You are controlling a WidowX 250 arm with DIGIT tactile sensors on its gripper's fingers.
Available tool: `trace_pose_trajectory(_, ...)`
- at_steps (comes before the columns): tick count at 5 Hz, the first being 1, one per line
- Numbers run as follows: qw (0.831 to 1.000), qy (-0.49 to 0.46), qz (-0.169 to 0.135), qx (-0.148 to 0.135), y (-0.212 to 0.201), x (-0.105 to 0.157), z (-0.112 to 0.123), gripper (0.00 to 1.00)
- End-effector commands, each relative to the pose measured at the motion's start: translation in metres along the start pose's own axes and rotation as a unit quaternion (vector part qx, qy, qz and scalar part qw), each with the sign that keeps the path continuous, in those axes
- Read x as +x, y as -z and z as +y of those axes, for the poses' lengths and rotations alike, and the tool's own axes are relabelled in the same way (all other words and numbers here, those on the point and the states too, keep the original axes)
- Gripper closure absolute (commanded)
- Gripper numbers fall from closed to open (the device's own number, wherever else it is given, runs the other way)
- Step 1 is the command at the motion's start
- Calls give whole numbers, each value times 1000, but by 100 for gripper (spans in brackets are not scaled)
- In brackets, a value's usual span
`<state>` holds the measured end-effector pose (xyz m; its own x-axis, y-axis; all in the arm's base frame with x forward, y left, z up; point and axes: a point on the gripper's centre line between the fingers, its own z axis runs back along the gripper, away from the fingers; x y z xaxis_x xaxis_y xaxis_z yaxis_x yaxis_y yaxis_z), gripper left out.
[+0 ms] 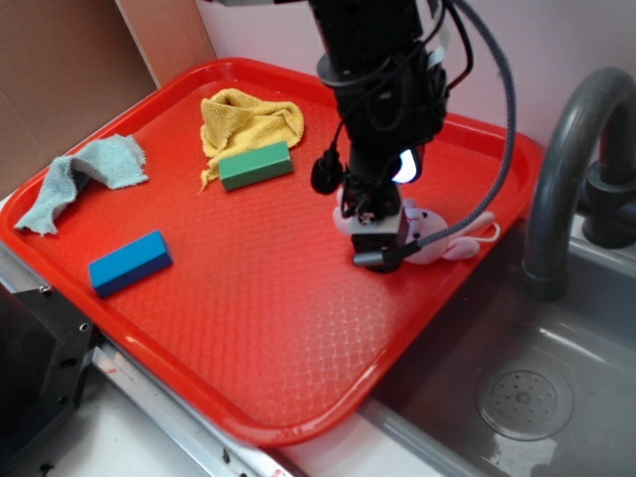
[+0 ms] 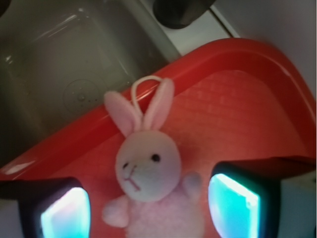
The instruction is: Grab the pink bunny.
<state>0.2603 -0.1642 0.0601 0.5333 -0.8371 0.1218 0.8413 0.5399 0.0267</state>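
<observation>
Directly between the spread jaws of the gripper point(image 2: 148, 208) lies the pink bunny point(image 2: 148, 178), face up on the red tray point(image 2: 237, 99), its ears pointing away from the jaws toward the tray's rim and the sink point(image 2: 54, 64) beyond. In the wrist view one fingertip point(image 2: 64, 210) stands to one side of the bunny's body and the other to the opposite side, each with a gap to the plush; neither pad touches it. A thin white loop point(image 2: 146, 82) arcs between the ears. From the exterior view the gripper point(image 1: 381, 237) hangs low over the bunny point(image 1: 427, 238), near the tray's sink-side edge. Well behind the jaws, across the tray, sit a green block point(image 1: 255, 165) touching a yellow cloth point(image 1: 248, 119), a blue block point(image 1: 129, 262), and a pale blue cloth point(image 1: 84, 174).
</observation>
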Motion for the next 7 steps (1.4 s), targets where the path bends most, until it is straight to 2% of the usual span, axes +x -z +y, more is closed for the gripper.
trace_pose_trajectory(1, 999, -13, 29, 15, 27, -7, 6, 0)
trace_pose_trajectory(2, 999, -1, 39, 14, 38, -8, 7, 0)
trace_pose_trajectory(3, 999, -1, 35, 11, 36, -10, 9, 100)
trace_pose_trajectory(4, 999, -7, 34, 15, 28, -13, 11, 100)
trace_pose_trajectory(5, 994, -88, 57, 12, -5, -33, 29, 100)
trace_pose_trajectory(6, 983, -173, 67, 7, -57, -67, 48, 100)
trace_pose_trajectory(7, 950, -292, 103, 30, -102, -108, 55, 100)
